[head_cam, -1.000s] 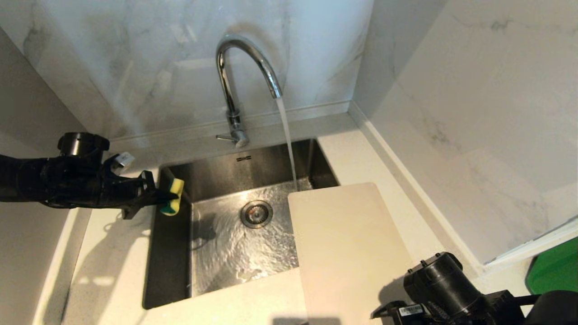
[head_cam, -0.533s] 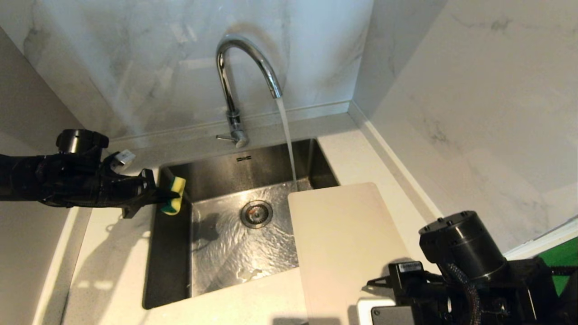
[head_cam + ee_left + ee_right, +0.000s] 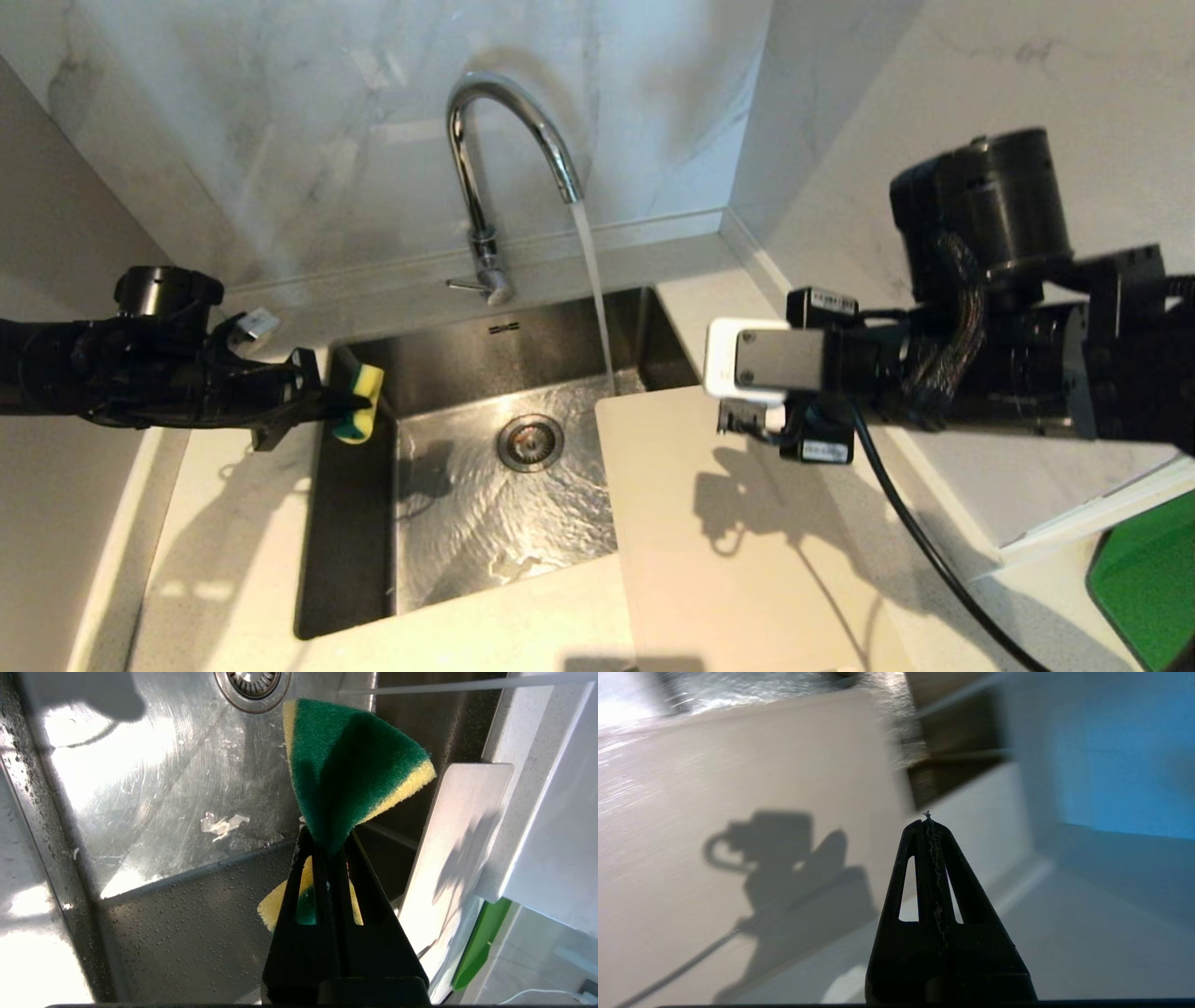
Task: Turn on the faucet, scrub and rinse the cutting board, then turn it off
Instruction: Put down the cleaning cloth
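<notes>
Countertop (image 3: pixel 233 523), pale speckled stone, set into a marble-walled corner; it carried every item below.

Sink (image 3: pixel 355 523), stainless steel, sunk in the countertop, its floor wet and rippling around a round drain (image 3: pixel 530 441).

Cutting board (image 3: pixel 719 532), large, thin, off-white, rounded corners visible at the far end. It lay along the sink's right edge, its left side overhanging the basin, its right side on the countertop, its near end cut off by the picture edge. The handle slot was not visible. The shadow of the right arm fell across it.

Faucet (image 3: pixel 485 159), tall chrome gooseneck, stood at the middle of the sink's back edge, thin lever pointing left at its base. Water ran from the spout and landed in the basin just beyond the board's far edge.

Right gripper (image 3: pixel 930 826), fingers pressed together on nothing, hung above the board's far right corner, partly hiding the countertop's right edge. One second earlier this arm sat low at the near right corner of the picture; it has since risen and swung toward the back wall.

Left gripper (image 3: pixel 330 844), clamped on the sponge, was held over the sink's back left corner, as earlier.

Sponge (image 3: pixel 358 403), green and yellow, was squeezed into a fan shape in the left gripper.
</notes>
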Tool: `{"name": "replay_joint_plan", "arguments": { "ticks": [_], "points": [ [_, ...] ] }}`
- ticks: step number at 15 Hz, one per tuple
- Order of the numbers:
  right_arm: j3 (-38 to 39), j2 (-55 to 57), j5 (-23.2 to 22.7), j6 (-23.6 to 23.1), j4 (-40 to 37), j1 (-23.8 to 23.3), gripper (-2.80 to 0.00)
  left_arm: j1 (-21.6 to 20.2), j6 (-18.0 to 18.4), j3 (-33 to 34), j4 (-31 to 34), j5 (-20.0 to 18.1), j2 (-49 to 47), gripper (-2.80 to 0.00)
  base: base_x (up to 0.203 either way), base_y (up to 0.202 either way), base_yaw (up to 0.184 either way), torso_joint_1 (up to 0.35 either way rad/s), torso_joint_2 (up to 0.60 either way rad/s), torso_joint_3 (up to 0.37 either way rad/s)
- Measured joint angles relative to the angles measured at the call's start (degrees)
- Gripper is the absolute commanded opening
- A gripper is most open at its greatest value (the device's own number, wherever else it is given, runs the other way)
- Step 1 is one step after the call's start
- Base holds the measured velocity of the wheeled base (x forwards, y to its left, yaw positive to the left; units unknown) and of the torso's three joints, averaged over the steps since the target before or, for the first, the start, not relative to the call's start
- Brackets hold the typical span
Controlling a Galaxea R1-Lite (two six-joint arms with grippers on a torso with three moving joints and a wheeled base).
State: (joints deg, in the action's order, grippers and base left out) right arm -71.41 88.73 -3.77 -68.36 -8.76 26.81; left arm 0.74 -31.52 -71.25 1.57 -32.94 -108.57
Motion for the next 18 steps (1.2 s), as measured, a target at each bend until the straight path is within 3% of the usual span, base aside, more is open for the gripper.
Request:
{"name": "replay_joint_plan", "arguments": {
  "ticks": [3,8,11,14,18],
  "points": [
    [-17.34,4.45,3.92,3.47,-2.62,-1.08,-2.8,0.05,-0.02,-0.02,0.02,-0.05,0.02,-2.8,0.0,0.0,0.0,0.0,0.0,0.0],
    [-40.58,11.82,15.09,14.55,-3.37,-1.89,-2.8,0.35,-0.13,-0.02,0.07,-0.1,0.02,-2.8,0.0,0.0,0.0,0.0,0.0,0.0],
    [-43.42,13.58,21.97,23.69,-3.83,-4.4,-2.8,0.6,-0.22,0.15,0.07,-0.11,0.02,-2.8,0.0,0.0,0.0,0.0,0.0,0.0],
    [-43.67,12.65,22.09,30.99,-6.01,-5.37,-2.8,0.83,-0.19,0.43,0.05,-0.11,0.02,-2.8,0.0,0.0,0.0,0.0,0.0,0.0],
    [-43.75,8.57,21.87,44.84,-11.7,-5.32,-2.8,1.26,-0.22,0.83,0.02,-0.1,0.02,-2.8,0.0,0.0,0.0,0.0,0.0,0.0]
  ]
}}
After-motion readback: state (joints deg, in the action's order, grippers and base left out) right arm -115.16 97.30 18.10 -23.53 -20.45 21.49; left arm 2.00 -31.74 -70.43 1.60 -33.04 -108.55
